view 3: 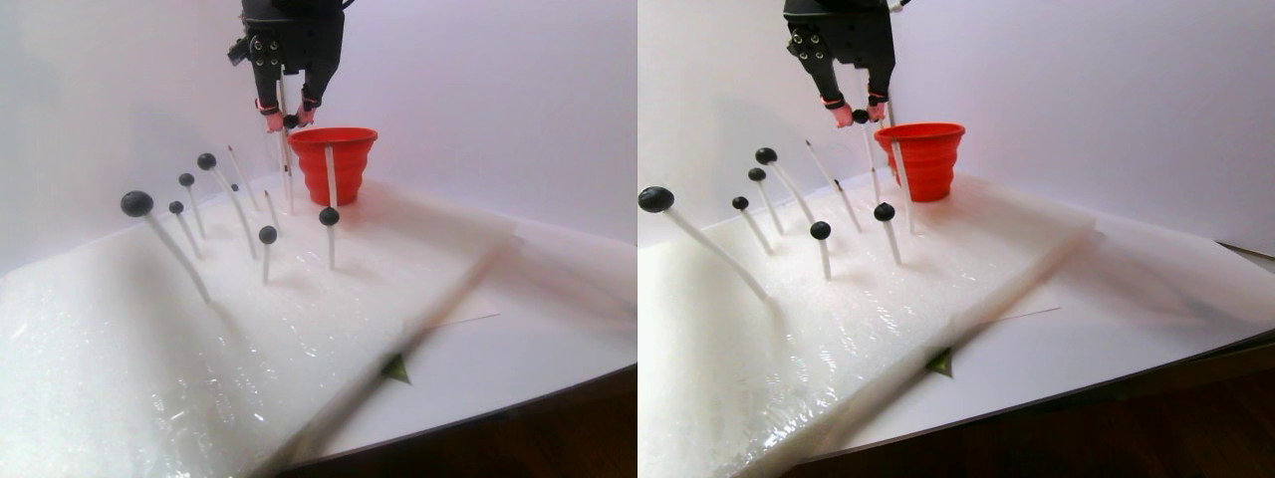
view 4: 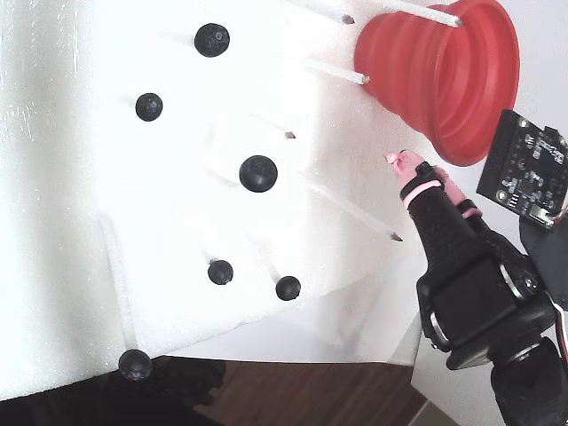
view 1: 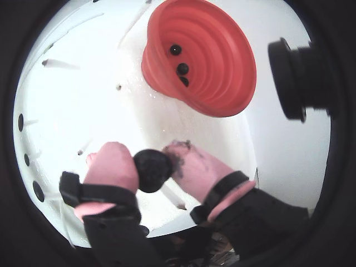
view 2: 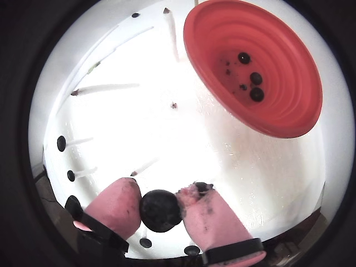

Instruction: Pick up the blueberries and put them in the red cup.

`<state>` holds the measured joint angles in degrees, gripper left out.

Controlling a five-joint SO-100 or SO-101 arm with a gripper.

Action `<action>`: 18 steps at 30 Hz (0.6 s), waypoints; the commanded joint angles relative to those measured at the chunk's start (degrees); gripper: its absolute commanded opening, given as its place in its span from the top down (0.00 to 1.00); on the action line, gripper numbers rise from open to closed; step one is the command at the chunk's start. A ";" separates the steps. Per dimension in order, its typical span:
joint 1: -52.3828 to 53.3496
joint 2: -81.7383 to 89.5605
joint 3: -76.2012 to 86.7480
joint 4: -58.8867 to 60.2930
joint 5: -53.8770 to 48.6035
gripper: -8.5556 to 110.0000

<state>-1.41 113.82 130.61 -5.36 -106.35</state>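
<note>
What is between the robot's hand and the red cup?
In a wrist view, only bare white foam separates the hand, holding a blueberry, from the red cup.

One red cup [view 2: 289, 105]; ten blueberries [view 4: 257, 172]: six on sticks [view 3: 331, 174], three in cup, one gripped.

Three blueberries [view 2: 256, 78] are seen in the red cup [view 2: 289, 105], top right in both wrist views. One blueberry [view 1: 152, 170] is held betw. gripper [view 1: 154, 167] fingers, above foam pad [view 3: 299, 289]. In stereo pair, six more are set on sticks [view 3: 265, 261] left of and nearer than cup.
</note>
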 commanded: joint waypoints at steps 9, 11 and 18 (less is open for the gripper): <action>2.55 6.06 -4.92 0.18 0.88 0.83; 3.16 5.27 -5.98 0.09 1.32 0.83; 4.83 1.67 -9.23 -1.49 1.93 0.83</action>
<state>2.90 114.17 127.27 -5.19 -104.85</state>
